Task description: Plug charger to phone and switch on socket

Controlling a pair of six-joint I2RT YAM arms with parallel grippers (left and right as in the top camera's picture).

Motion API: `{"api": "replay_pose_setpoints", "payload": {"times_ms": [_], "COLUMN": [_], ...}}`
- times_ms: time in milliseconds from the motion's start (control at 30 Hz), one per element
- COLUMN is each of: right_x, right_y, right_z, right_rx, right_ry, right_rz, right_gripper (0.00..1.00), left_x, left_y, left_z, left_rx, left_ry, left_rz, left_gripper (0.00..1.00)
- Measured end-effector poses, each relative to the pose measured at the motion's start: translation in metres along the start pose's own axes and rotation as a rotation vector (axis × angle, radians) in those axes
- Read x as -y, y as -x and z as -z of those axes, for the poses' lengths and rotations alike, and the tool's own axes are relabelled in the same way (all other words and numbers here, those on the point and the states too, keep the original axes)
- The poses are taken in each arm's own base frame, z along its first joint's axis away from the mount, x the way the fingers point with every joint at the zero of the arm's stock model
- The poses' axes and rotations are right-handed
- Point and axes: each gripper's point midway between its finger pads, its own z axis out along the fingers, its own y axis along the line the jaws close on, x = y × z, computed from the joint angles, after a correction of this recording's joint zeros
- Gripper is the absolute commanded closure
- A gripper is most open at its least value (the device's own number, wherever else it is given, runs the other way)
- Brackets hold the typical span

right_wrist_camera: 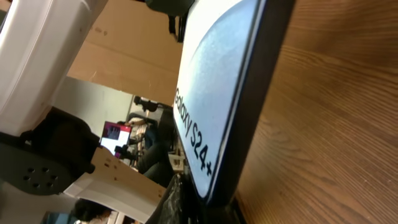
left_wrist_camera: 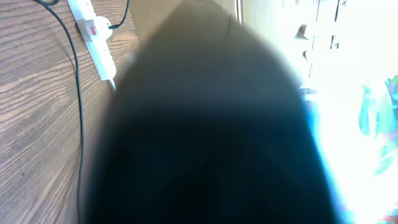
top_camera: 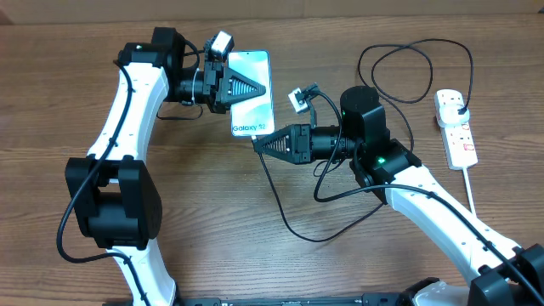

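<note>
Phone [top_camera: 253, 119] marked Galaxy S24+ held raised in left gripper's [top_camera: 262, 89] closed jaws, port edge offered to right gripper [top_camera: 259, 143], apparently pinching charger [top_camera: 271, 189] tip for plugging

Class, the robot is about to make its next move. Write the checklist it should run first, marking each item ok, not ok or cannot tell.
1. Grip of left claw on phone: ok.
2. Grip of right claw on charger tip: ok, it seems.
3. Tip seated in phone: cannot tell, hidden.
4. Other end of charger plugged into socket: ok.
5. Socket switched on: cannot tell, too small.
6. Slack in charger: ok, loose loops.
</note>
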Motion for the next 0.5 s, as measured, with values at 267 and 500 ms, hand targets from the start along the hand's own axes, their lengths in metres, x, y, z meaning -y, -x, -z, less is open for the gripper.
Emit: {"api": "replay_pose_setpoints", "payload": {"times_ms": [267,500], "right_x": [0.0011,0.002], "right_y": [0.0014,0.0026], "right_z": [0.0,0.0], "right_rx": [0.008,0.015], "right_ry": [-0.007,-0.012], "right_rz": [-0.021,-0.046], "right_gripper": [0.96,0.96], "left_x": [-0.0004,-0.0004], "left_y": [0.0006,0.0009], "left_z": [0.0011,0.0015], "left_rx": [0.002,0.004], "left_ry": [0.002,0.002], "left_rz": [-0.004,-0.008], "left_gripper": [0.96,0.96]}}
